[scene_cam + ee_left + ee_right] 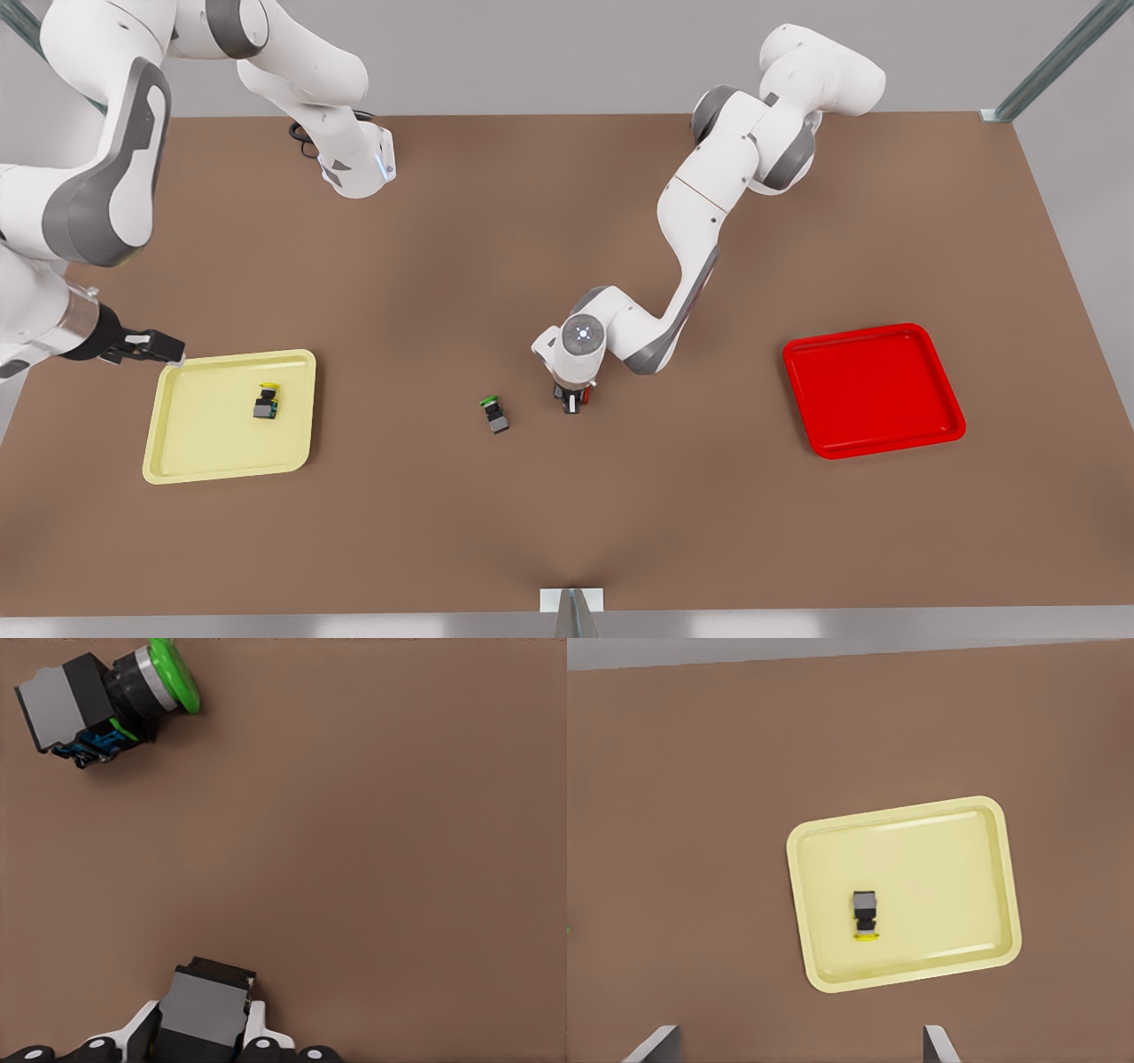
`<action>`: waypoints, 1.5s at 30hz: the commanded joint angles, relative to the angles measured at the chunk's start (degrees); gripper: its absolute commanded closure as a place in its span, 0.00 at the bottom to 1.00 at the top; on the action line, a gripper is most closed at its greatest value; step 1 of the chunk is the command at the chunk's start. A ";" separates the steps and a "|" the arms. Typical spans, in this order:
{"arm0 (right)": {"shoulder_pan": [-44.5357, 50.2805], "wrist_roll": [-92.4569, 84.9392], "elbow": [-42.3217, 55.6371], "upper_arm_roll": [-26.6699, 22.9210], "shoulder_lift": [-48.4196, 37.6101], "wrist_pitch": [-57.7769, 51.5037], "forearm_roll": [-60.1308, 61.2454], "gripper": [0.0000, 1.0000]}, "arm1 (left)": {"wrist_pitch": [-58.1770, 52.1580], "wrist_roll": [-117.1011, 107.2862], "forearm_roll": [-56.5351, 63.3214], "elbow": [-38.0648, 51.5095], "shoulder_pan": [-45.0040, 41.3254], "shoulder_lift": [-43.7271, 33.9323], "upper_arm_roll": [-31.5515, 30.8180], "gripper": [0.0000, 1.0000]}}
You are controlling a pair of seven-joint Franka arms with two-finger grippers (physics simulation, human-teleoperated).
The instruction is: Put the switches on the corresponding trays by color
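My left hand (572, 403) is down on the counter (567, 496) near the middle, just on the front view's right of the green-capped switch (493, 414). Its fingers (258, 1030) are closed against both sides of the red-capped switch (204, 1014); the left wrist view shows the grey block of the body pinched between the pads, and the front view shows a bit of red between the fingertips. The switch looks to be at counter level, though I can't tell whether it's touching the surface.

The green-capped switch lies on its side on the bare counter, close to my left hand but not touching it.

My right hand (158, 346) hangs off the far corner of the yellow tray (177, 443), at the front view's left edge, and it's waiting. The right wrist view shows its two fingertips (656, 1043) wide apart with nothing between them.

The yellow-capped switch (266, 401) lies on its side inside the yellow tray, on the tray floor and clear of the rim. In the right wrist view it sits toward one side of the tray, not centred.

The red tray (921, 425) is on the counter at the front view's right, well apart from both hands and from every switch.
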 commanded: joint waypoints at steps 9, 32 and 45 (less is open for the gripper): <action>-0.06 0.00 0.35 0.00 0.08 0.02 0.00 0.00 | 1.23 -0.97 -0.02 -0.18 -0.35 0.35 0.00 0.45; 0.03 0.00 0.97 -0.09 0.26 0.11 0.00 0.00 | 7.90 29.97 -0.46 -39.99 15.82 -29.79 9.40 0.42; 0.03 0.00 0.97 0.00 0.26 0.11 0.00 0.00 | 8.44 59.50 -7.31 -49.66 22.50 -32.52 24.69 0.38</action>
